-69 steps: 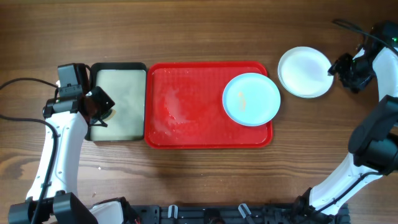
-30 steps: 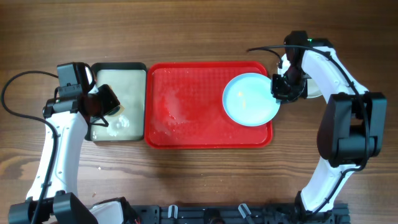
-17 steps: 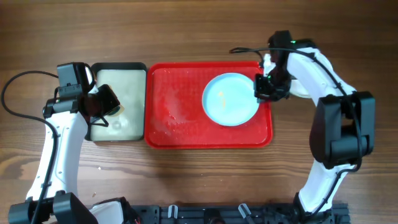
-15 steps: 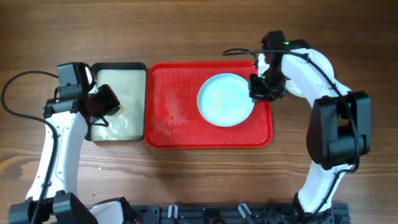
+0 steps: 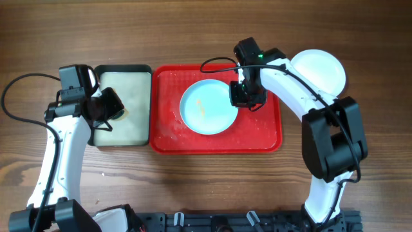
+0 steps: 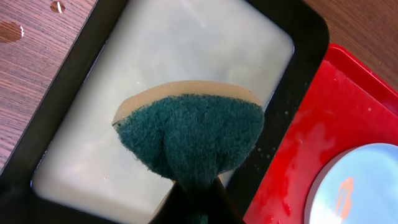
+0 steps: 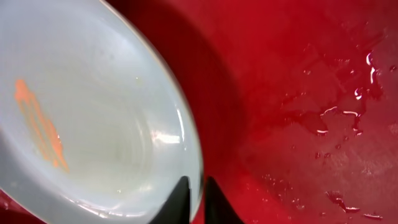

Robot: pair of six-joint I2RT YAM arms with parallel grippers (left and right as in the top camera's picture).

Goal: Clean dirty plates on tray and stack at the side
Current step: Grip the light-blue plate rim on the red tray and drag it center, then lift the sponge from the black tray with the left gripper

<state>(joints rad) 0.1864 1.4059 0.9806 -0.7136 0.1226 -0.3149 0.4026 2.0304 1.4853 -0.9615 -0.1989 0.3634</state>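
The red tray (image 5: 215,145) lies mid-table, its near rim well clear of the arm bases, with bare table (image 5: 193,187) between. The left end effector (image 6: 194,198) is clamped tight on a green-faced sponge (image 6: 189,134), held above the black-rimmed basin (image 5: 122,69) of cloudy water just left of the tray.

One blue plate (image 5: 207,108) sits on the tray, left of centre, with an orange smear (image 7: 38,124) on its face. The right end effector (image 7: 196,198) is nearly closed, its fingers pinching that plate's right rim. Farthest off, a white plate (image 5: 320,72) rests on the table beside the tray's far right corner; whether another lies beneath it cannot be told.

Assessment: at least one plate is set aside; the blue plate is unwiped and unstacked.

Clearances: the tray floor right of the blue plate is open and wet. The raised rim stands between plate and stack. The basin wall touches the tray's left edge.
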